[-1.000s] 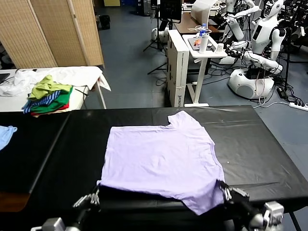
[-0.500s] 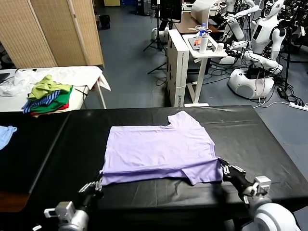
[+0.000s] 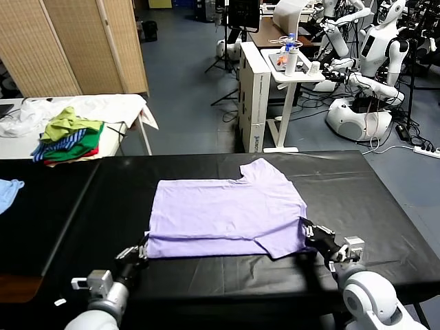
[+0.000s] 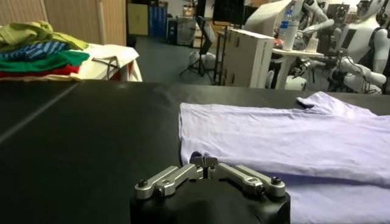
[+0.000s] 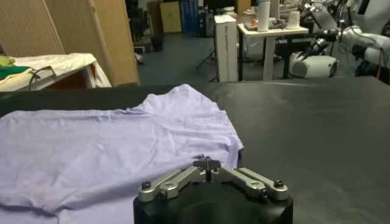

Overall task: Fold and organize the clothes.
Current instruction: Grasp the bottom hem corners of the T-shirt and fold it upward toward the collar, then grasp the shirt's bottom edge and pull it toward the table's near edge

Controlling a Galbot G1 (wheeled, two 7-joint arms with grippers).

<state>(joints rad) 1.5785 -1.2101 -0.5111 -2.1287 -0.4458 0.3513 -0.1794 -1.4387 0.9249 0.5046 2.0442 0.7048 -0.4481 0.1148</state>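
The clothes here are one pale lavender T-shirt (image 3: 227,210), lying flat on the black table (image 3: 371,199) with its near part folded back over itself. My left gripper (image 3: 143,249) is at the fold's near left corner, a little above the table. In the left wrist view its fingertips meet, shut on the T-shirt's (image 4: 292,137) corner, at the left gripper (image 4: 204,162). My right gripper (image 3: 307,232) is at the near right corner. It is partly open, at the T-shirt's (image 5: 109,143) edge. No print shows.
A pile of green, striped-blue and red clothes (image 3: 69,137) sits on a white table at the back left. A light blue cloth (image 3: 7,191) lies at the far left edge. Beyond the table stand a wicker screen (image 3: 75,41), a white cart (image 3: 289,65) and other robots (image 3: 375,55).
Both grippers have moved away from me over the table, carrying the shirt's near hem. The hanging near part now lies folded on top of the shirt.
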